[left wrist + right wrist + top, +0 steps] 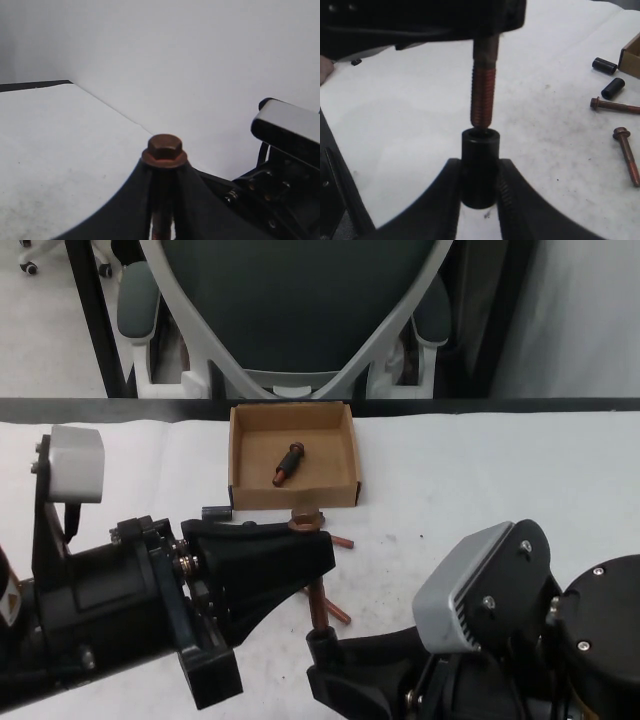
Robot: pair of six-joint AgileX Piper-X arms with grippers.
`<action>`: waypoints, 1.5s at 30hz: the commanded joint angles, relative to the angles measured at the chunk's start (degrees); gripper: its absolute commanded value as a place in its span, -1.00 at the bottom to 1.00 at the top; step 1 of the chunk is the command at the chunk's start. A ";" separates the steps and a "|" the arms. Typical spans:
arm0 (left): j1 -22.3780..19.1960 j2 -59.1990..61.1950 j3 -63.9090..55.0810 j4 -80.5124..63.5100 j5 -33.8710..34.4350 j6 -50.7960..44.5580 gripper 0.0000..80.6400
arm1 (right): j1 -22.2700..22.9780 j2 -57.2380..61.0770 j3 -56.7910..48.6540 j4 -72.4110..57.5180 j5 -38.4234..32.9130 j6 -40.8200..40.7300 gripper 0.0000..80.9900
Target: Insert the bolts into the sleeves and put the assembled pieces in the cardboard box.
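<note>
bench [500, 470] | left end effector [162, 175] pinches threaded bolt [164, 150] | right end effector [479, 182] pinches black sleeve [480, 150]

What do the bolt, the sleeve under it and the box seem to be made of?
Bolt: likely metal with a coppery coating; reddish sheen, cut threads. Sleeve: probably metal with a matte black finish, though plastic is possible. Box: brown cardboard, dull, with folded walls.
</note>
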 commanded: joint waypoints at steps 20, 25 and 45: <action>0.07 -0.16 -0.08 -1.00 0.41 2.50 -0.98 | 0.07 -3.76 -0.26 -2.27 2.24 -2.19 -0.99; -0.28 -0.16 -0.08 -1.00 0.87 0.61 -0.98 | 0.07 -3.76 -0.31 -4.86 2.24 -1.93 -0.99; -1.36 -0.16 -0.08 -7.06 0.42 -11.97 -0.98 | 0.07 -3.76 -0.42 -10.31 3.54 -3.10 -0.99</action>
